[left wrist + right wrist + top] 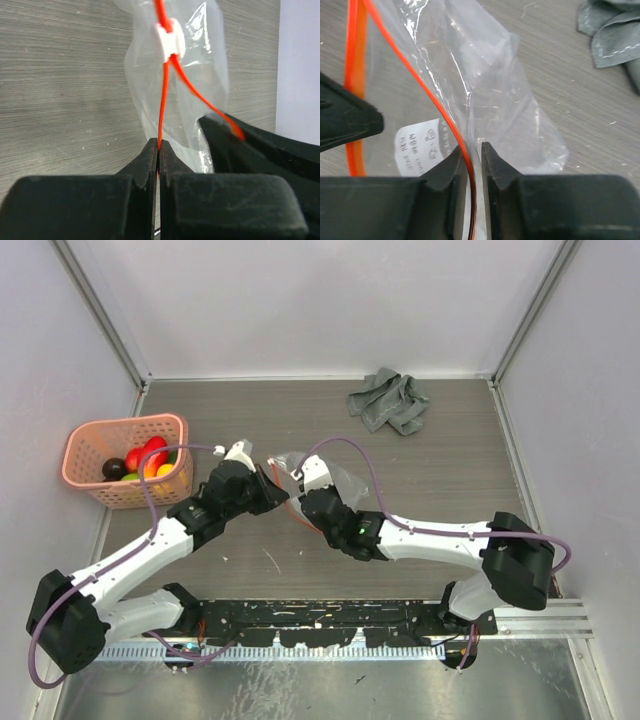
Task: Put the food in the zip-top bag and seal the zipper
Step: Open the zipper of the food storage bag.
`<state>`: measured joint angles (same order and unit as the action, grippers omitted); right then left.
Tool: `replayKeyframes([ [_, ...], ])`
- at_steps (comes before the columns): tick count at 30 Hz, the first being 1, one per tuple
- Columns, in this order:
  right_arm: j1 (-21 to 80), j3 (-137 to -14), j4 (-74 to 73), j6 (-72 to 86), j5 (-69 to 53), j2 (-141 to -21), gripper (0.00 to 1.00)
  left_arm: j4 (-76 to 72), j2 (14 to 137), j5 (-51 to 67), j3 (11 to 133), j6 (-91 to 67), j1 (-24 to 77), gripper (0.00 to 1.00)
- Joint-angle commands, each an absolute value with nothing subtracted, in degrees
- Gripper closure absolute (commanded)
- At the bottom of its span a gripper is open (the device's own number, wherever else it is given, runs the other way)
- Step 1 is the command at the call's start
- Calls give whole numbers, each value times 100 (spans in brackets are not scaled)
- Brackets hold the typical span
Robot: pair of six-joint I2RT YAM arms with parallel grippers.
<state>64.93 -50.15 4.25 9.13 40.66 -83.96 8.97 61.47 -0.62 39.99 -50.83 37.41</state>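
pinching the zipper tight in the left gripper; straddling the edge of the zip-top bag with the right gripper, narrowly parted, can't tell if gripping.

Top external: fixed, high behind the arm bases at frame bottom, looking down on the grey wood-grain tabletop; far. Left wrist: looks out over its jaws, very near the thin red-orange zipper strip. Right wrist: likewise, close. All three share the clear crinkly plastic bag; top and right wrist share the crumpled grey cloth, upper right in both.
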Motion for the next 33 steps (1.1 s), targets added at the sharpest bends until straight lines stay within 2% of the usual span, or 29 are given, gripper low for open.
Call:
replayKeyframes([
  [1, 6522, -5305, 689, 496, 4819, -7953, 82, 1348, 5948, -276, 4369, -4785, 3755, 100],
  [5, 6517, -5334, 770, 177, 5103, -7833, 91, 1785, 5978, -356, 4595, -4564, 3761, 100],
  [14, 6354, -5454, 846, -370, 5470, -7546, 99, 2607, 6004, -829, 5112, -4108, 3762, 100],
  [20, 5978, -5455, 745, -223, 5036, -7351, 99, 2415, 6021, -544, 5256, -4083, 3760, 99],
  [27, 5909, -5484, 854, -438, 4634, -7373, 99, 2085, 6320, -281, 5553, -4223, 3757, 84],
  [31, 5819, -5491, 890, -481, 4573, -7452, 99, 2074, 6483, -258, 5751, -4269, 3762, 69],
  [33, 5782, -5514, 883, -516, 4571, -7497, 99, 2079, 6502, -277, 5818, -4291, 3760, 57],
])
